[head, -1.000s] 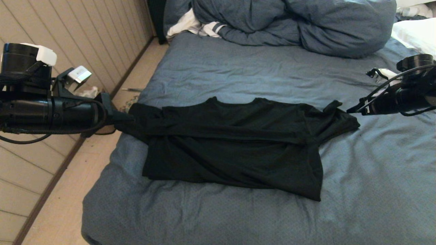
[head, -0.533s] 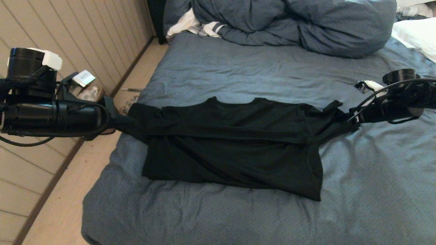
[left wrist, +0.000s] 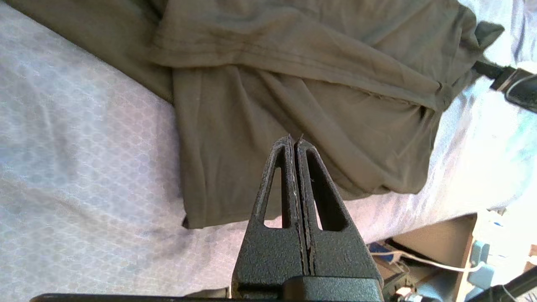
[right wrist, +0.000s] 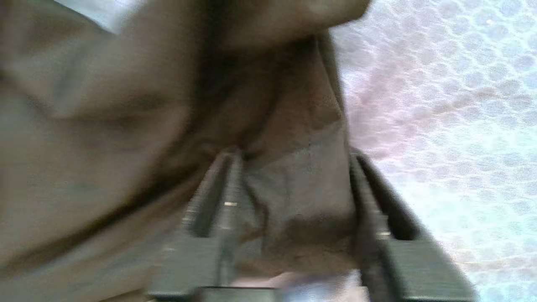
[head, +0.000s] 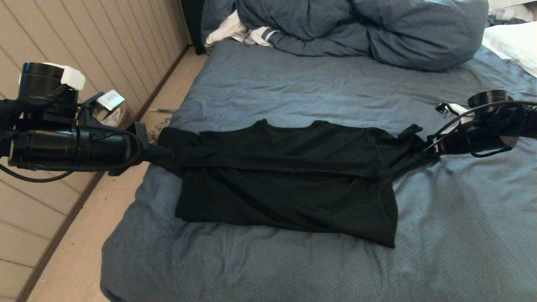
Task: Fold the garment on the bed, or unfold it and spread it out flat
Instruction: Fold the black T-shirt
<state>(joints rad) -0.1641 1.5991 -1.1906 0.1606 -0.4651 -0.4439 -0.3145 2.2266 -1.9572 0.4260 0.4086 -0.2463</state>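
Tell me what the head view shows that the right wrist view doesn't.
Only the head view: the whole garment lying across the bed, the duvet, the pillow, and the left gripper by one sleeve. Only the right wrist view: the right gripper's fingers apart around a fold of cloth. Both: the right gripper, and the garment's black fabric on the bed's blue sheet.

Blue duvet (head: 369, 29), striped white cloth (head: 235, 31)
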